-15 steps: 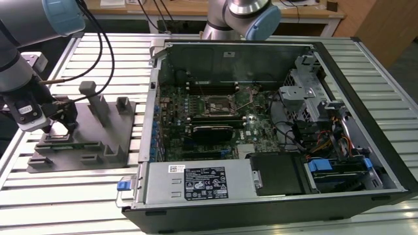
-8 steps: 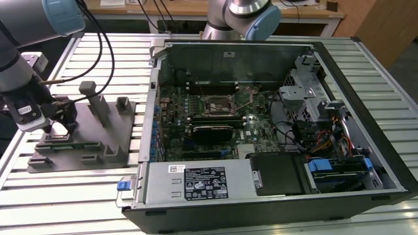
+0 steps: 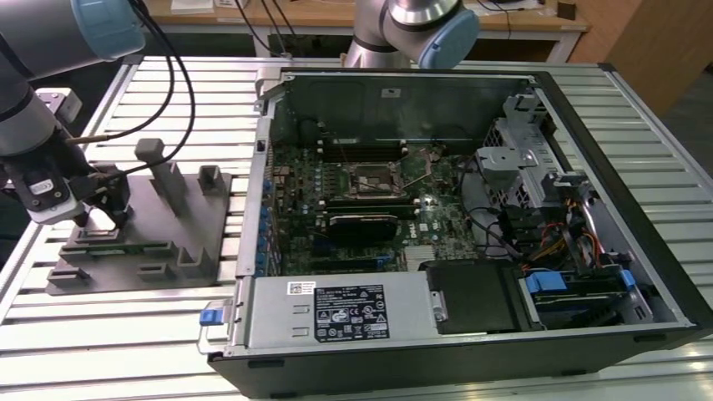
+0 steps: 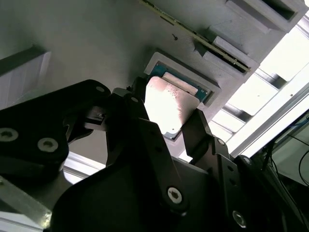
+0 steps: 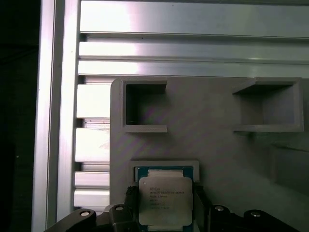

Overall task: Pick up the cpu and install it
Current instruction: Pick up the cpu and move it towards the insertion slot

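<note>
Exterior view: we see a ribbed aluminium table [image 3: 112,334] carrying two items. Toward the exterior view's left lies a flat grey moulded fixture [image 3: 145,242] with several upright grey posts [image 3: 167,180]. At the centre stands an open black computer case [image 3: 624,167], well apart from the gripper. Inside the case we note a green motherboard [image 3: 300,180], a square metal-framed socket [image 3: 373,178] with a thin lever, a larger black rectangular block [image 3: 362,227] just beside the socket, and a silver box-shaped power supply [image 3: 334,313] along the near wall. Black cables [image 3: 179,75] hang from the arm above the fixture; a wooden desk [image 3: 334,17] runs behind the table.

The black two-finger gripper [image 3: 98,219] is set low on the fixture, between its posts and the table's edge at the exterior view's left.

In both wrist views the cpu [image 5: 165,203] [image 4: 169,104], a small flat square chip with a silvery metal top, lies in a shallow square recess [image 5: 164,166] of the fixture, near two open rectangular pockets [image 5: 145,108].

The gripper [image 5: 165,198] [image 4: 166,113] straddles the chip. We read its black fingers [image 4: 198,128] [image 5: 131,195] as closed in to the chip's width, standing against two opposite edges, with the cpu low in its recess
</note>
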Motion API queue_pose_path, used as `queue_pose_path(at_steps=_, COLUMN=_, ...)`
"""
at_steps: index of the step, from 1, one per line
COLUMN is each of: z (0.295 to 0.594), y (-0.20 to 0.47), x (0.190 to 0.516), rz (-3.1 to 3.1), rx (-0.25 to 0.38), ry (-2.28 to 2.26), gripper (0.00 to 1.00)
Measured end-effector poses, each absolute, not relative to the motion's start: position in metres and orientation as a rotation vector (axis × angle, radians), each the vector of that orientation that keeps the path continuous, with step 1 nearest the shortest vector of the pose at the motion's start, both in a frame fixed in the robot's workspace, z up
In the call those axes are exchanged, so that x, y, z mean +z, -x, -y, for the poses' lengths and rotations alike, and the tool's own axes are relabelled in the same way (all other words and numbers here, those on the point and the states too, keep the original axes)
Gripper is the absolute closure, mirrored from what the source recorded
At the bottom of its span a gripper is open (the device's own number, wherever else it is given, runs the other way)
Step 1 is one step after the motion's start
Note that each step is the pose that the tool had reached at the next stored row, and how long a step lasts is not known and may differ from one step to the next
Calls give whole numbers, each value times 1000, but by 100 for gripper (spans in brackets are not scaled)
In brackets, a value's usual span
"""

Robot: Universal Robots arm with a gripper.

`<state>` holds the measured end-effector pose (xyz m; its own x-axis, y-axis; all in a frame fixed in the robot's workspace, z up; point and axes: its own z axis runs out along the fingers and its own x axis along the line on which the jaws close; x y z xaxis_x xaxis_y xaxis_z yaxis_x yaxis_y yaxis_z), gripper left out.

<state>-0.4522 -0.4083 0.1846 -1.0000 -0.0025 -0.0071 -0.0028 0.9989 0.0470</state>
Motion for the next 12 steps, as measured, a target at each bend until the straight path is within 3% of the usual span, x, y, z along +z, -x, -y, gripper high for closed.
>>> queue_pose_path(at_steps=12, z=408, y=452, x=188, rz=-3134, rx=74, ry=4, gripper=46)
